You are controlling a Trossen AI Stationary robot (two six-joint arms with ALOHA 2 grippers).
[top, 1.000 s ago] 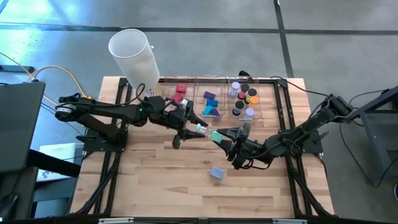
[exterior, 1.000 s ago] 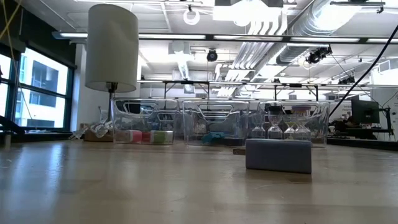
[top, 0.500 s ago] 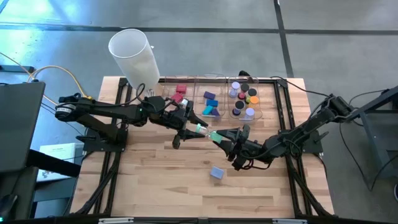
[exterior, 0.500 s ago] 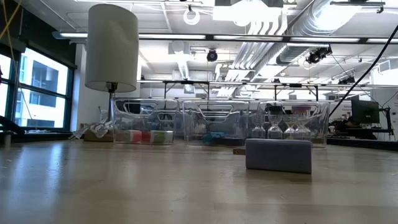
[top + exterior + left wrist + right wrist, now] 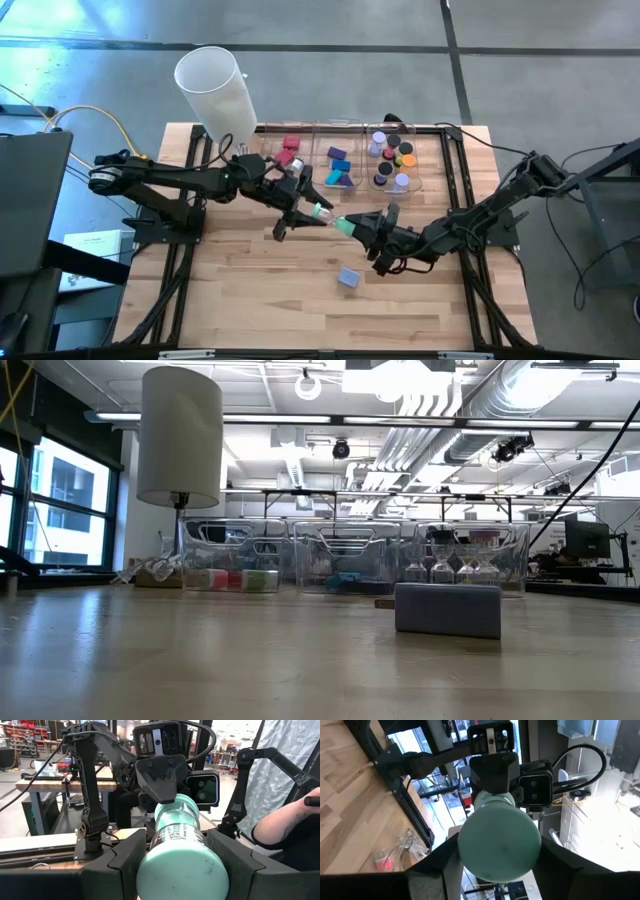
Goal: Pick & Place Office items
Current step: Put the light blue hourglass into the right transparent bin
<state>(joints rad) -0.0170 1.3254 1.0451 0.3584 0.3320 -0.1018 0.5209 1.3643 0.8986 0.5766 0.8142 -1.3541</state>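
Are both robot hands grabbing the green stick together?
Touching. Each wrist view shows its own fingers against the teal stick; the high view shows the left end effector and right end effector at opposite ends.

A pale wooden table (image 5: 250,280) carries three clear bins (image 5: 340,160) in a row at twelve o'clock — and one lavender block (image 5: 348,278) lying alone toward six.

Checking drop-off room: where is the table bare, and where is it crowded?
Bare wood spans the near edge of the table on both sides of the lone purple block. Crowded: the clear bins along the far edge, and mid-table, where both grippers meet on the teal stick.
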